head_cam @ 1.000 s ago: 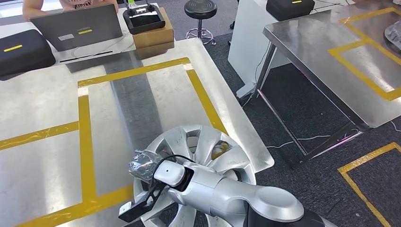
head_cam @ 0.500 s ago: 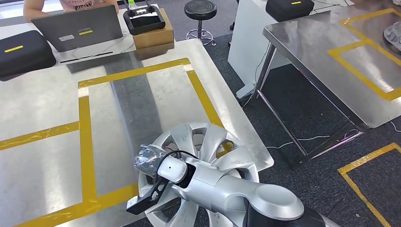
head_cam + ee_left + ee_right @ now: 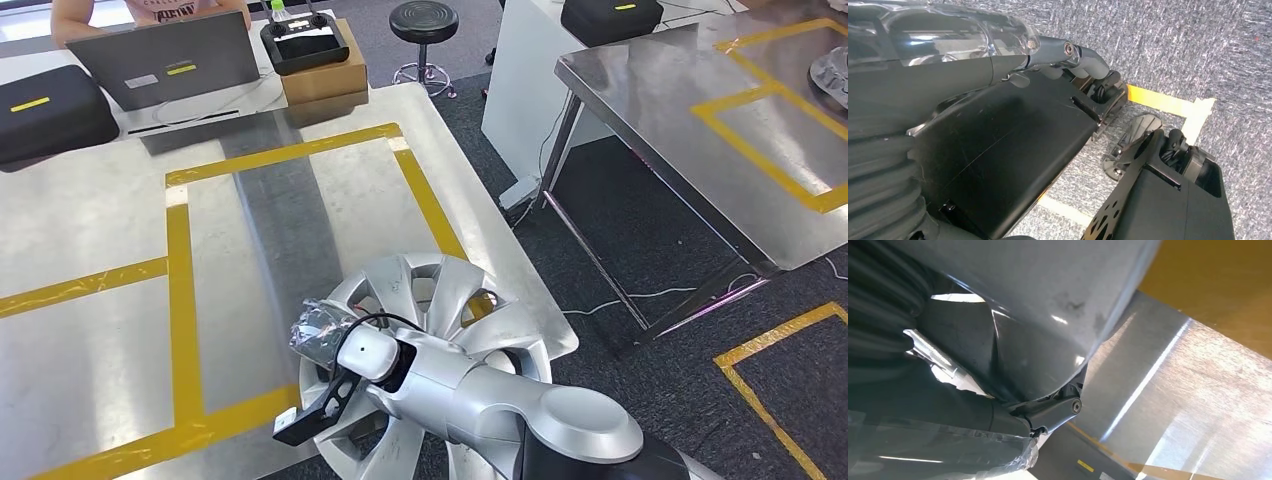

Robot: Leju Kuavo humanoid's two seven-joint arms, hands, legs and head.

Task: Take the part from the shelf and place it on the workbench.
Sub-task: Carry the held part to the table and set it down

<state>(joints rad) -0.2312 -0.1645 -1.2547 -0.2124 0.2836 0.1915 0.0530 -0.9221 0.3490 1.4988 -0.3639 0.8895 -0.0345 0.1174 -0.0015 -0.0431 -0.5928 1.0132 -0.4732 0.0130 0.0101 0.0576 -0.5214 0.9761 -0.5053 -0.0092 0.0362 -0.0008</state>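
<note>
Near the close corner of the steel surface (image 3: 100,250), just in front of me, lies the part, a silver wheel cover (image 3: 440,300) with curved spokes. It lies over the corner of the yellow tape frame (image 3: 180,260), partly on the metal, and its near edge reaches past the edge of the surface toward me. My right arm comes in from below and crosses over the wheel cover. My right hand (image 3: 322,335), wrapped in clear plastic, is at the left rim of the part, and my right fingers (image 3: 1055,412) close under its curved grey rim, so I hold the part there; how tight the hold is I cannot tell. My left hand (image 3: 1063,57) hangs low beside my body over the grey carpet floor (image 3: 1198,45), and from this view I cannot tell if its fingers are apart or curled. At the far side of the surface stand a laptop (image 3: 165,60), a black case (image 3: 50,110) and a cardboard box (image 3: 325,75) with a controller (image 3: 303,40) on top. A person (image 3: 140,10) sits behind the laptop. A round stool (image 3: 423,20) stands on the floor, and a second steel table (image 3: 700,110) is to the right.
</note>
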